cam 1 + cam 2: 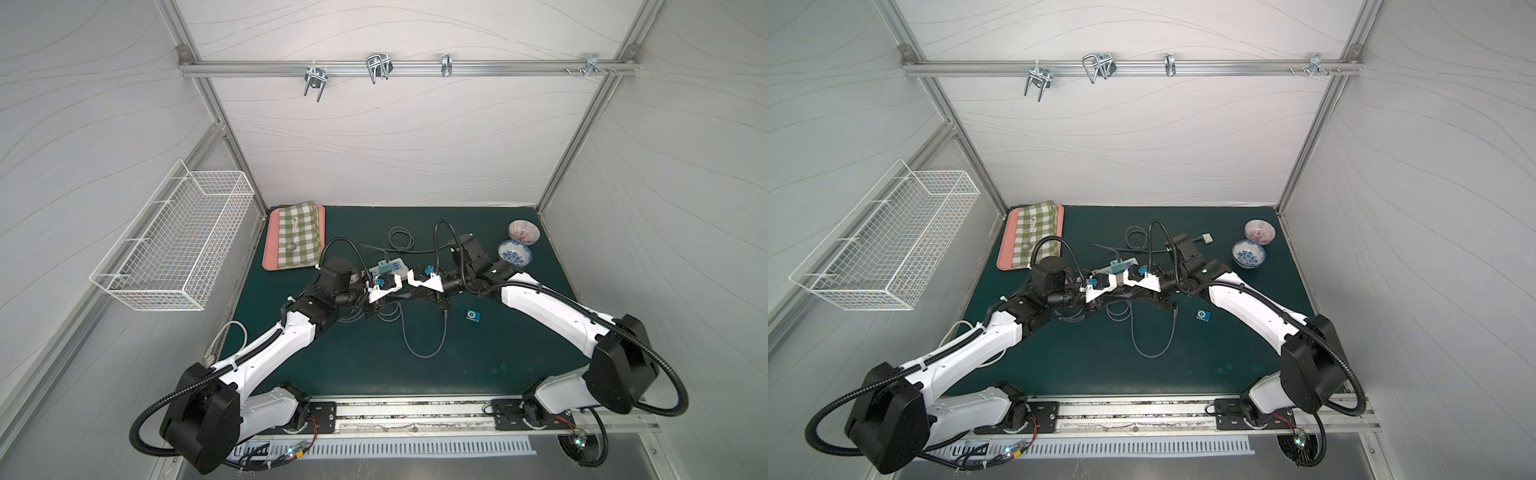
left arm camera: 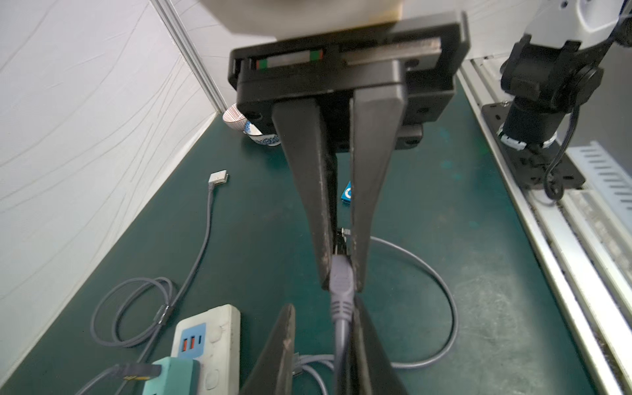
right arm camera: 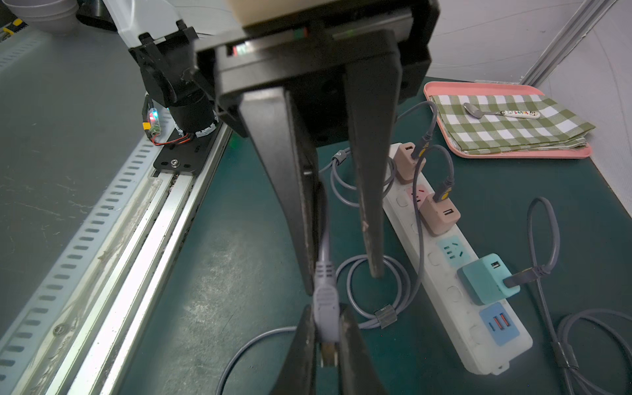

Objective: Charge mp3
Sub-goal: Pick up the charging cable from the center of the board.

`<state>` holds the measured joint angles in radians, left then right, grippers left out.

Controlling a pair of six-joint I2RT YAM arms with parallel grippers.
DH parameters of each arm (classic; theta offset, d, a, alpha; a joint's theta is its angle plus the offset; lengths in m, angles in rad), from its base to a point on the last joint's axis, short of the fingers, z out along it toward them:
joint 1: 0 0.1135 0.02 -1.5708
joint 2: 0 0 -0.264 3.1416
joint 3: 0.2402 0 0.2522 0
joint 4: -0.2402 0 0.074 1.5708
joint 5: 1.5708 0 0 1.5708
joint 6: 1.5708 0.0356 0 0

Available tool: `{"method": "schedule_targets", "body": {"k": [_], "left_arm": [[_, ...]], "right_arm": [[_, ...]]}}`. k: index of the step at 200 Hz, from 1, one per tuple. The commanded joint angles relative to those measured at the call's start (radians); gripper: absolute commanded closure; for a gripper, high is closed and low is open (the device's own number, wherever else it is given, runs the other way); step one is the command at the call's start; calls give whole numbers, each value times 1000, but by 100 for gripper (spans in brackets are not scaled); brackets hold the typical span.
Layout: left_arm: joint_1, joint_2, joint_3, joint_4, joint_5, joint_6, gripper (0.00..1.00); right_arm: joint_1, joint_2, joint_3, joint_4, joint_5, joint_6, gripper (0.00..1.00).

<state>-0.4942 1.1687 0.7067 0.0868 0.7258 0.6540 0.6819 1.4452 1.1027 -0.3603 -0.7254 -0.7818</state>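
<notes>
Near right gripper point(image 2: 342, 285) clenched on cable plug point(image 3: 326, 307), mp3 player point(image 1: 473, 315) lying apart, left gripper point(image 3: 342, 282) ajar around cable point(image 2: 342, 337).

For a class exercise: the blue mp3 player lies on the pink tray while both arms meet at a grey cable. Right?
No. Both top views show the mp3 player on the green mat, not the pink tray; left arm and right arm do meet at the grey cable.

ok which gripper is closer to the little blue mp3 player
Right. The right gripper, shut on the cable plug, sits between the mp3 player and the left gripper, which faces it tip to tip, farther off.
</notes>
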Motion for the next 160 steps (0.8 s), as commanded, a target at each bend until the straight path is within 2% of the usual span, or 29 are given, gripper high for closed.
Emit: {"method": "schedule_targets", "body": {"k": [1, 88, 133, 160], "left_arm": [[-6, -11, 50, 20, 40, 9, 79], [-9, 3, 64, 9, 64, 5, 92], [-8, 11, 61, -9, 49, 9, 83], [-9, 16, 71, -33, 47, 16, 92]], "right_arm": [[0, -3, 12, -14, -9, -14, 98], [0, 4, 21, -4, -21, 12, 96], [-1, -10, 10, 12, -16, 17, 95], [-1, -11, 8, 14, -18, 19, 95]]}}
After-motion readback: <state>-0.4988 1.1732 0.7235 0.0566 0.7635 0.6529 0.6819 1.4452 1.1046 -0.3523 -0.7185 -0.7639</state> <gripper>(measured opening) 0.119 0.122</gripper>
